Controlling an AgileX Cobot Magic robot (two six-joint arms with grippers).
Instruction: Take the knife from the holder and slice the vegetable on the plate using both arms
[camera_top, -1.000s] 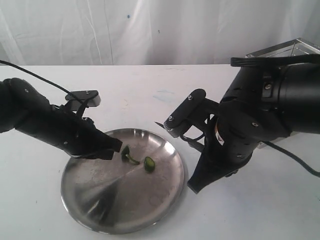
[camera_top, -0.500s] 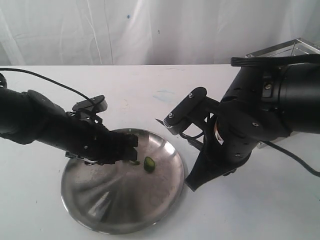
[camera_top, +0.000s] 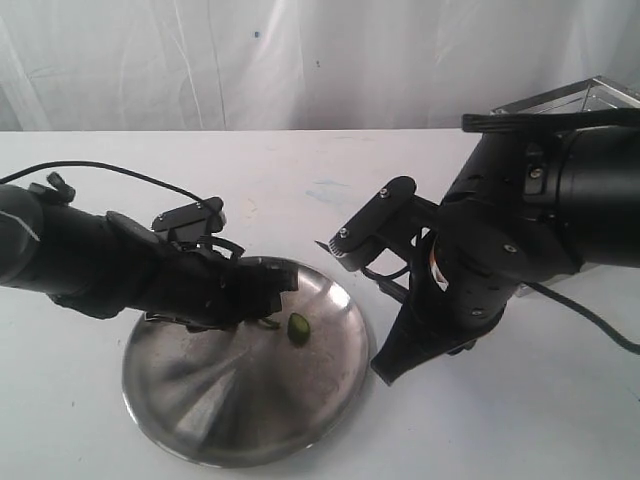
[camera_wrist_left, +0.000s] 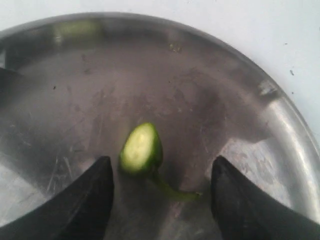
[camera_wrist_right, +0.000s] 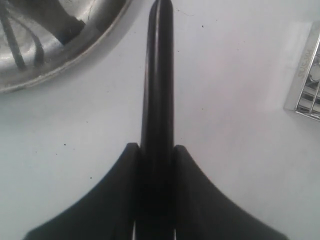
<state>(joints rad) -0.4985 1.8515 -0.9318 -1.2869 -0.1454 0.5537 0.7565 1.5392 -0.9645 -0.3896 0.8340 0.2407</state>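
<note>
Over on the left half of the plate (camera_top: 230, 395), the left gripper (camera_wrist_left: 161, 171) sits low with its jaws spread wide. They stand one on each side of a vegetable chunk (camera_wrist_left: 141, 149), not touching it as far as I can see. That chunk lies on the steel with its pale cut face up and a thin curved stem right against it. From the exterior view a green piece shows just off the gripper's tip, and I can't say for sure it's the same one.

Off to the right, the right gripper (camera_wrist_right: 156, 150) is pinched tight on the knife (camera_wrist_right: 157, 75), dark shaft running straight out between the fingers. It's over bare tabletop (camera_top: 300, 170) just right of the plate rim, so not above the vegetable yet. The holder (camera_top: 590, 95) is far right, behind that arm.

My guess on handling: the chili bit is tiny, light and waxy-skinned. On polished steel it'll probably skid or roll the second one jaw touches first. It's also soft enough to squash. I'd close across the fat body, gently and evenly, and leave the stem alone since it looks way too thin to hold anything. Leave some green sticking out for the blade. The knife looks stiff and slim, so it might twist in the grip under pressure.
</note>
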